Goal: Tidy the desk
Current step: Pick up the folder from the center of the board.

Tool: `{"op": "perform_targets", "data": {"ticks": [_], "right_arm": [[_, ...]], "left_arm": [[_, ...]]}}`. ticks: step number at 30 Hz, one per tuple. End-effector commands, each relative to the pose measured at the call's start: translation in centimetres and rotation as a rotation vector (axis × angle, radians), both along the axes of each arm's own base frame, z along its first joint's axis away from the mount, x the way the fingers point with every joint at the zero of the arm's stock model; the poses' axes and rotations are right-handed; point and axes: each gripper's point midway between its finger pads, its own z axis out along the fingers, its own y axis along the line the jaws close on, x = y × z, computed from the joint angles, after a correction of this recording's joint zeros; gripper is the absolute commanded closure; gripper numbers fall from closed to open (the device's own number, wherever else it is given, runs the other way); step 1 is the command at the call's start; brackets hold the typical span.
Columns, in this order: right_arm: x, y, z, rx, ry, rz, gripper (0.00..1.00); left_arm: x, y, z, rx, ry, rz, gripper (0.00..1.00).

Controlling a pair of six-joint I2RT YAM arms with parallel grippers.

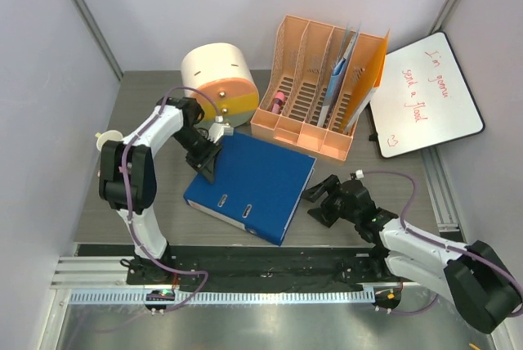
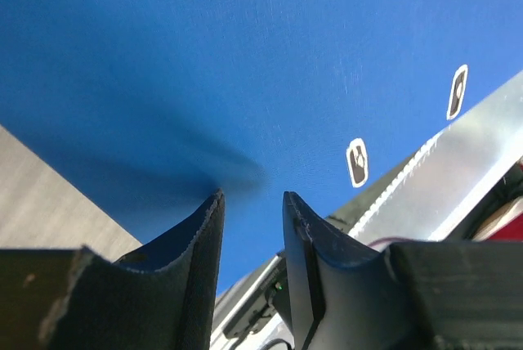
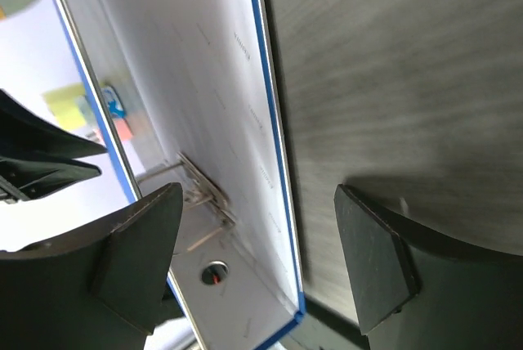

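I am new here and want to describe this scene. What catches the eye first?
A large blue binder lies in the middle of the desk, with the left gripper at its far left corner and the open right gripper beside its right edge. Behind it stands an orange file rack, and a whiteboard with red writing sits at the far right.

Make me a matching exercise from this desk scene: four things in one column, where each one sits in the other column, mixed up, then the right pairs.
Things
1. blue binder
2. whiteboard
3. peach file rack
4. round cream container

Places
A. right edge of the desk, red writing on it
B. back left, just left of the rack
C. middle of the desk, in front of the rack
D. back centre, slotted dividers standing up

Pairs: 1-C, 2-A, 3-D, 4-B
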Motion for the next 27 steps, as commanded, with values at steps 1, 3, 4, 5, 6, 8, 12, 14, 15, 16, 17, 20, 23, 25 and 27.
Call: {"op": "perform_targets", "data": {"ticks": [1, 3, 4, 5, 6, 8, 12, 14, 15, 16, 17, 20, 23, 25, 27], "right_arm": [[1.8, 0.4, 0.6, 0.041, -0.082, -0.05, 0.19], [1.3, 0.2, 0.3, 0.023, -0.053, -0.037, 0.2], [1.4, 0.3, 1.3, 0.029, -0.076, -0.035, 0.2], [1.5, -0.2, 1.6, 0.002, -0.097, -0.043, 0.2], [0.7, -1.1, 0.6, -0.052, -0.051, -0.049, 0.2], [0.7, -1.8, 2.4, -0.056, -0.1, -0.065, 0.2], [0.3, -3.4, 2.5, -0.073, -0.103, -0.131, 0.2], [0.1, -3.3, 2.1, -0.056, -0.1, -0.135, 0.2], [0.4, -3.2, 2.5, -0.04, -0.116, -0.139, 0.2], [0.5, -3.1, 2.4, -0.035, -0.116, -0.141, 0.2], [0.7, -3.1, 2.5, -0.033, -0.123, -0.143, 0.2], [1.5, -2.6, 3.0, -0.039, -0.146, -0.135, 0.17], [2.9, -1.9, 3.5, -0.049, -0.18, -0.127, 0.15], [4.0, -1.4, 3.5, -0.068, -0.188, -0.125, 0.13], [5.2, -0.7, 4.3, -0.044, -0.236, -0.125, 0.13]], "left_arm": [[3.9, -1.0, 0.5, -0.021, -0.087, 0.033, 0.64], [4.8, -1.7, 1.7, -0.045, -0.104, 0.043, 0.64], [4.6, -1.8, 2.3, -0.053, -0.089, 0.041, 0.64], [4.7, -2.3, 3.0, -0.068, -0.101, 0.039, 0.64], [5.3, -2.6, 3.9, -0.081, -0.131, 0.04, 0.64], [6.0, -3.2, 4.9, -0.096, -0.174, 0.048, 0.64], [6.9, -5.5, 5.0, -0.086, -0.223, 0.046, 0.64], [7.4, -6.1, 3.9, -0.064, -0.233, 0.044, 0.64], [7.1, -6.6, 3.5, -0.061, -0.225, 0.036, 0.65], [7.1, -6.9, 2.7, -0.049, -0.202, 0.043, 0.65], [7.1, -7.1, 2.4, -0.042, -0.197, 0.039, 0.65], [7.3, -7.5, 1.0, -0.006, -0.21, 0.028, 0.65], [7.2, -7.6, -0.1, 0.005, -0.178, 0.031, 0.66], [7.2, -7.8, -0.4, 0.012, -0.178, 0.028, 0.66], [6.9, -7.9, -0.9, 0.022, -0.179, 0.019, 0.66]]}}
